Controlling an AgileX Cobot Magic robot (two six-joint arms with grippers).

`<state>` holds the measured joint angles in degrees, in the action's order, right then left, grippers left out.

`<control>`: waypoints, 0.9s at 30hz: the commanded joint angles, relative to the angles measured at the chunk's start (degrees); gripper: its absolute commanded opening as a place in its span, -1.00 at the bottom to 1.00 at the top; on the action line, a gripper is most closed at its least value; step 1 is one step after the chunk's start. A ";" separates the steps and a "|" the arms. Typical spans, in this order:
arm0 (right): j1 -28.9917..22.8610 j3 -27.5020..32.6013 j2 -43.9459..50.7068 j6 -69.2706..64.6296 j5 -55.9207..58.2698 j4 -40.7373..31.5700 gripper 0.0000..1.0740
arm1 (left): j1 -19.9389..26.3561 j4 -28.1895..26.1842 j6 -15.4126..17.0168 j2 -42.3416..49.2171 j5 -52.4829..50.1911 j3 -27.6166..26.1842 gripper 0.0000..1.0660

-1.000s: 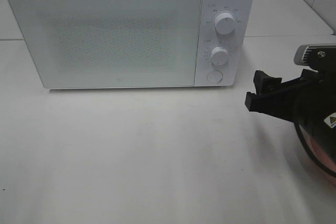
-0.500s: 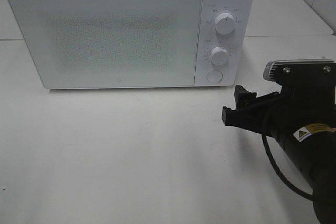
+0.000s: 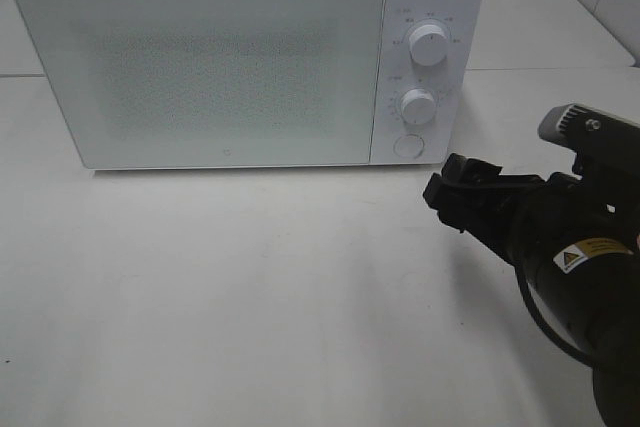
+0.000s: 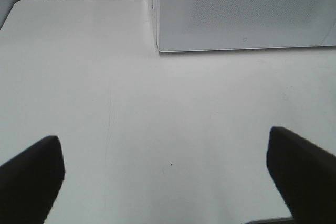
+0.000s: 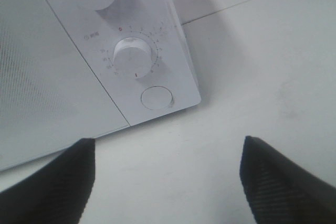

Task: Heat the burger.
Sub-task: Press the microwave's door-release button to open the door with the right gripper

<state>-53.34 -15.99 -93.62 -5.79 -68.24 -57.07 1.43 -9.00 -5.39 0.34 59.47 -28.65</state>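
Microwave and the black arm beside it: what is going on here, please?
The right gripper hangs open and empty near the white microwave's control panel, facing the round button below the knobs. The microwave door is shut. The left gripper is open over the white table, holding nothing. No burger shows in any view.

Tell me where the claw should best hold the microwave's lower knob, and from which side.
Probably by its round rim, from the front: the lower knob stands out from the microwave as a short cylinder, so opposite sides offer the only hold.
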 commanded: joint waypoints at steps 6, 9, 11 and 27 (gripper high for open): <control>-0.17 -0.34 -0.11 -27.67 -0.23 0.00 0.16 | -0.34 -0.17 0.29 1.60 -0.57 0.23 0.88; -0.17 -0.34 -0.11 -36.44 -0.23 0.00 0.07 | -0.34 -0.17 0.29 1.60 -0.57 0.23 0.88; -0.17 -0.34 -0.11 -42.00 -0.23 0.00 -0.01 | -0.34 -0.17 0.29 1.60 -0.57 0.23 0.88; -0.17 -0.34 -0.11 -63.54 1.60 0.74 -0.93 | -0.34 -0.17 0.29 1.60 -0.57 0.23 0.88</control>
<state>-53.34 -15.99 -93.62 -68.64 -67.27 -56.89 1.43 -9.00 -5.39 0.34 59.47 -28.65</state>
